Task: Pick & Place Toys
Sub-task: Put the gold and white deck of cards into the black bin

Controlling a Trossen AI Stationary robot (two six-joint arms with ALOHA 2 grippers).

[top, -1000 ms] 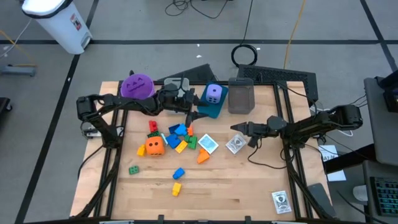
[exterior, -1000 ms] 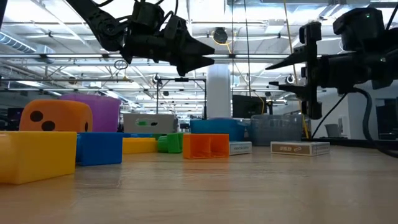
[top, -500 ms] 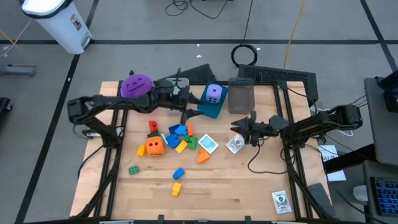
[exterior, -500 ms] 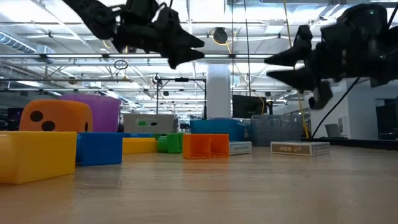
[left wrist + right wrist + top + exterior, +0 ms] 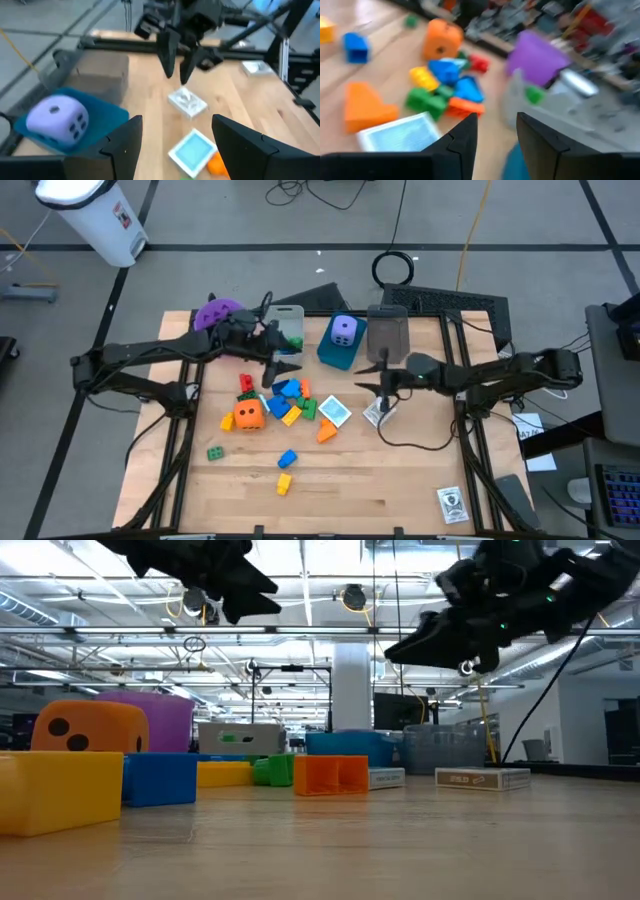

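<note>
Wooden tabletop (image 5: 400, 470) under bright warehouse lights, toys (image 5: 280, 402) scattered mid-table.

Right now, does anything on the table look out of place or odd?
Mostly ordinary clutter. The purple die sits down inside the blue bin. Bricks lie heaped beside the orange die.

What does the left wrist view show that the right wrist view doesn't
Only the left wrist view shows the purple die in the blue bin, the right gripper open above a white-grey printed flat box, and the grey bin. Only the right wrist view shows the orange die, the brick pile and the purple cup. Both show the blue-faced printed box, lying flat on the table.
</note>
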